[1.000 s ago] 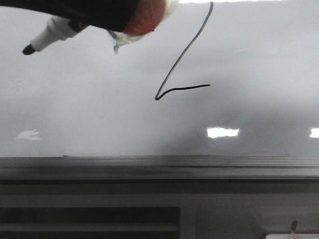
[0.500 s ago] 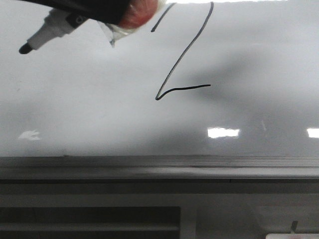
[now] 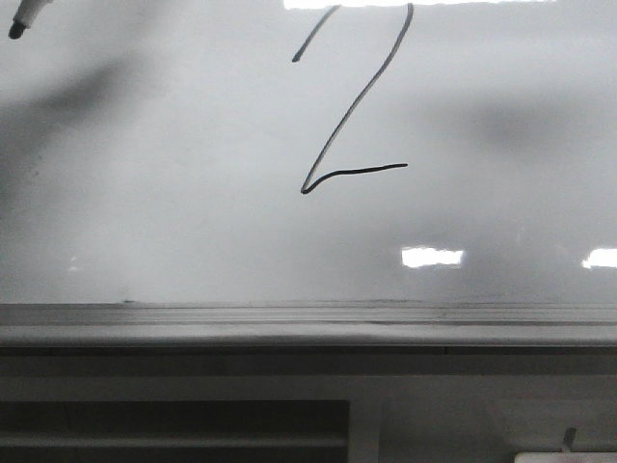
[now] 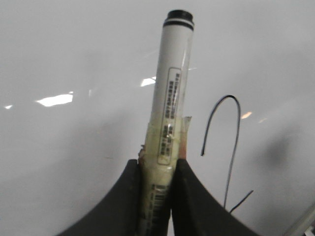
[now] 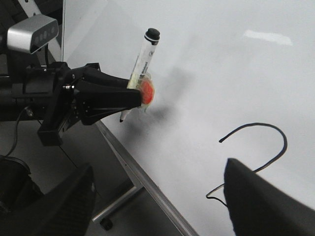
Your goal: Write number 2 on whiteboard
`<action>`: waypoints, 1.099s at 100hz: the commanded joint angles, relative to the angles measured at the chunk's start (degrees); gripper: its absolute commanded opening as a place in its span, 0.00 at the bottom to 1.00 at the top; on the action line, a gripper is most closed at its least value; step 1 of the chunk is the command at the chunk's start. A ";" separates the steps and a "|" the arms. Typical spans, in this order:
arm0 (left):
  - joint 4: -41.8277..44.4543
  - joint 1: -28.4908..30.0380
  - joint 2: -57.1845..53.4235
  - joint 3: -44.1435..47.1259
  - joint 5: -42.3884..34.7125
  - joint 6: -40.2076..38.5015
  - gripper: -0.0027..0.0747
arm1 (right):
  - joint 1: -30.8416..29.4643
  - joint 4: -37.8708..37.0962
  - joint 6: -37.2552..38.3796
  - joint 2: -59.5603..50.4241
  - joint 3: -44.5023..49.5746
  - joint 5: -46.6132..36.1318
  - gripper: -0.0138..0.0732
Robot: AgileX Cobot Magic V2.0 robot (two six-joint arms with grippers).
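Note:
The number 2 (image 3: 352, 106) is a thin black line on the whiteboard (image 3: 193, 212), its top cut off by the front view's edge; it also shows in the left wrist view (image 4: 231, 142) and the right wrist view (image 5: 261, 152). My left gripper (image 4: 156, 169) is shut on a white marker (image 4: 170, 98) wrapped in tape, held off the board to the left of the 2. Only the marker's black tip (image 3: 16, 29) and part of its grey nose show in the front view's top left corner. The right wrist view shows the left gripper (image 5: 140, 96) with the marker (image 5: 140, 64). My right gripper (image 5: 157, 196) is open and empty.
A grey metal ledge (image 3: 308, 323) runs along the board's lower edge, with dark framing below it. In the right wrist view a metal stand leg (image 5: 118, 201) and floor lie beside the board's edge (image 5: 133, 167). Light reflections (image 3: 431, 257) sit on the board.
My left gripper with the marker has moved up and to the left, almost out of the front view, uncovering the start stroke of the 2. The line itself is unchanged.

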 commanded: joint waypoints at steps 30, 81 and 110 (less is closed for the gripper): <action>-5.62 1.67 6.48 -1.10 -9.79 -0.70 0.01 | -0.40 2.37 0.99 -0.56 -1.74 -2.67 0.72; -6.64 1.67 10.47 -1.10 -10.44 0.31 0.07 | -0.40 2.37 0.99 -0.56 -1.74 -3.00 0.72; -6.64 1.67 10.47 -1.10 -10.36 0.31 0.57 | -0.40 2.37 0.99 -0.56 -1.74 -3.00 0.72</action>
